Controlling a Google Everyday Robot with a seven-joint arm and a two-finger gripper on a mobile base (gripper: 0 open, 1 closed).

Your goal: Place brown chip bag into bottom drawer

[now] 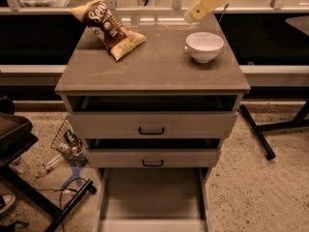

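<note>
The tool [202, 6] hangs above the back right corner of the desk [159, 69], tilted down and to the left. Whether it is open or closed cannot be told from this view, and nothing appears to be in it. Just below and in front of it, a white bowl [204, 46] sits near the right edge of the desk, apart from the tool.

The brown chip bag [108, 28] lies well apart from it near the back left corner, propped at an angle with one tan end raised toward the back and the other resting on the desk top.

The bag looks light, puffy and crinkly. It would probably give under pressure, and its glossy film could slip or crackle out of a shallow pinch. The likely best hold is across the dark middle or at the raised, flattened end seam, with gentle pressure so the chips inside are not crushed.

Below the front edge of the desk, the bottom drawer [153, 197] is pulled out furthest, beneath two upper drawers that stand partly open.
</note>
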